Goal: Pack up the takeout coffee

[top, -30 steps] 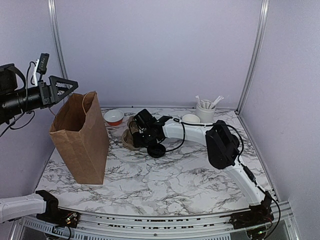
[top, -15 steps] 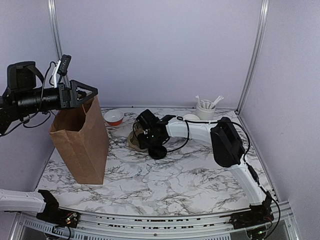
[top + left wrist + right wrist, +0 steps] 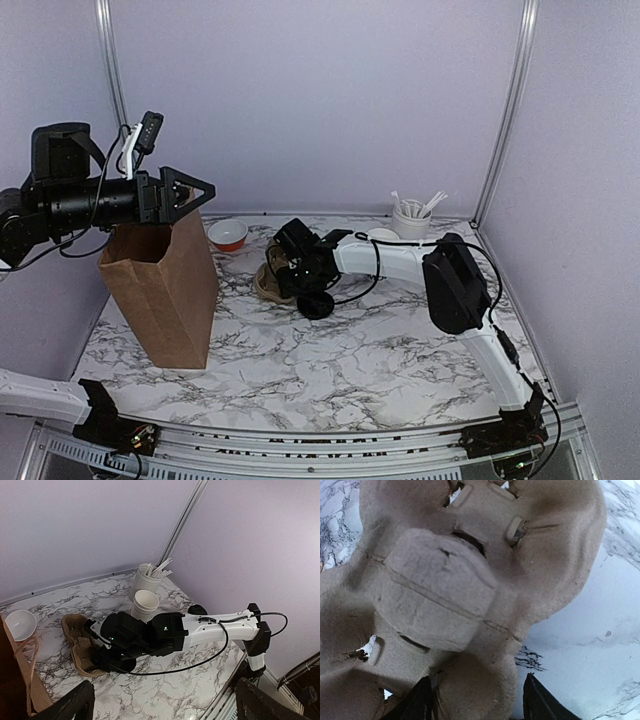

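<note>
Pulp carrier (image 3: 470, 580) at right gripper (image 3: 479, 700), paper bag (image 3: 160, 285) leftward

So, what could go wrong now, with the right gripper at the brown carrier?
The right gripper straddles one lobe of the pulp carrier; lifted so, it may sag or slip. The black lid lies close beside that gripper and could be swept. The open left gripper hangs just above the paper bag and might dent its rim.

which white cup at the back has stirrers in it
The rear cup, closest to the corner: white stirrers poke out of it. The paper cup in front of it looks empty.
</note>
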You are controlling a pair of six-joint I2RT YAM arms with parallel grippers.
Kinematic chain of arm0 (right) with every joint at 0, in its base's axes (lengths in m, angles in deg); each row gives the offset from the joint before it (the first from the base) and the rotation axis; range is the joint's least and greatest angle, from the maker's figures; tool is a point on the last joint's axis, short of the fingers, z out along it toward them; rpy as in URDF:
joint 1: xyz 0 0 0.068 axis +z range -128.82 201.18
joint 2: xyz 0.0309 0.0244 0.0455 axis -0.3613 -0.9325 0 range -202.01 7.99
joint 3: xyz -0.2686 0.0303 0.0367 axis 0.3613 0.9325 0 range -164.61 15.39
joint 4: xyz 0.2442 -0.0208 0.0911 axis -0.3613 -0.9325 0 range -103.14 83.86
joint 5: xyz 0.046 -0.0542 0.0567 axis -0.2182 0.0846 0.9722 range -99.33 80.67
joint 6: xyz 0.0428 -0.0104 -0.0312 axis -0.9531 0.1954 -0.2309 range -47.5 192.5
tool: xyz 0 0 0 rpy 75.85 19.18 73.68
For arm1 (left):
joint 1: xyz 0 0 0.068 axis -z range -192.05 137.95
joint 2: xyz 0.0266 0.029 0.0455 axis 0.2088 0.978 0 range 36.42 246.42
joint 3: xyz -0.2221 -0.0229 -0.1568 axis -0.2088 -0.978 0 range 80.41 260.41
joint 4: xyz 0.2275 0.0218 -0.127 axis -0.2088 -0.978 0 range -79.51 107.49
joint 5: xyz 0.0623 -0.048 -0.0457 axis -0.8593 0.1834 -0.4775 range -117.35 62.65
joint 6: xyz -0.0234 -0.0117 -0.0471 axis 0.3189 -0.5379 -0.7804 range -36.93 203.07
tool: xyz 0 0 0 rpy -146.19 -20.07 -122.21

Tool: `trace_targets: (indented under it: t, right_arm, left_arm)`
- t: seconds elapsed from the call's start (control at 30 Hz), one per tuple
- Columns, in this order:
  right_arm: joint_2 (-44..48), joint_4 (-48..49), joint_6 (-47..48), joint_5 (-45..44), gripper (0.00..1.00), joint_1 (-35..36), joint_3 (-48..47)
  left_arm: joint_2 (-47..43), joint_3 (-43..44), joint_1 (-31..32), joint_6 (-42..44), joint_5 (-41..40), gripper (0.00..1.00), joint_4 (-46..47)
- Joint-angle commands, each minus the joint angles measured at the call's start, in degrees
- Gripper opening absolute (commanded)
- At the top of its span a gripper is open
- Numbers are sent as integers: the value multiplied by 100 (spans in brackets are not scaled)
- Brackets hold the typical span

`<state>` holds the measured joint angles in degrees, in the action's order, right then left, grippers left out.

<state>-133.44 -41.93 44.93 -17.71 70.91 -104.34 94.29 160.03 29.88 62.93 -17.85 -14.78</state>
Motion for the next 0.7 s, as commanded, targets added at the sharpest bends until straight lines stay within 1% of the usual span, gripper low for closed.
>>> trace_targets:
  t: [0.0,0.13,0.37,0.43,0.67]
  right_arm:
    - [98,-81,29,83,60,-37,-170]
    - [114,-60,33,142,58,-21,-238]
    - [159,-200,45,109,41,11,-199]
    - [241,-204,41,54,38,5,-20]
    - [699,-206,-14,-220,34,4,725]
  left_arm:
    - [73,72,137,78,-176,99,251]
    - [123,81,220,77,-219,99,273]
    - [185,72,321,63,-289,99,335]
    - [196,72,348,65,-299,99,339]
    - [258,55,425,64,-321,99,391]
